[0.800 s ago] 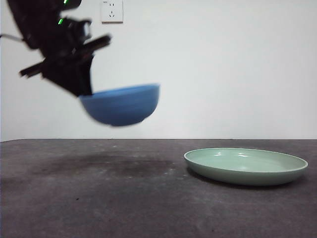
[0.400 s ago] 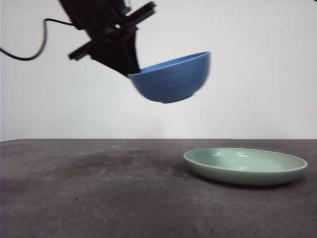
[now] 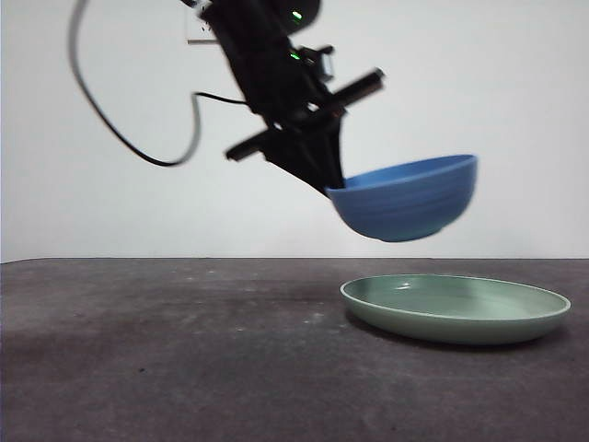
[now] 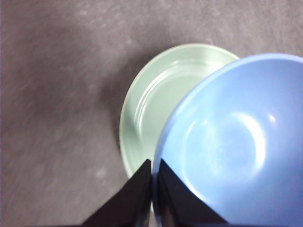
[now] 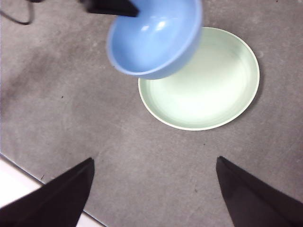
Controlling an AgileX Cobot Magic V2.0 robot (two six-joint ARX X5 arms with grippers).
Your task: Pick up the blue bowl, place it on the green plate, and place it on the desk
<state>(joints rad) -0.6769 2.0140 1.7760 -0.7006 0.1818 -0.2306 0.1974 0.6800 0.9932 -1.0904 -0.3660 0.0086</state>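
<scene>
The desk (image 3: 184,350) filled the lower frame of the front view. At lower right the green plate (image 3: 456,308) lay flat on it, apparently empty. Above the plate, clear of it, hung the blue bowl (image 3: 405,200), tilted and empty. The left gripper (image 3: 324,180), descending from upper centre, was clamped on the bowl's rim. The right gripper (image 5: 154,189) waited, jaws spread wide.

Blue bowl (image 3: 407,203), mint-green plate (image 3: 456,308), mottled grey-brown desk (image 3: 184,350)
</scene>
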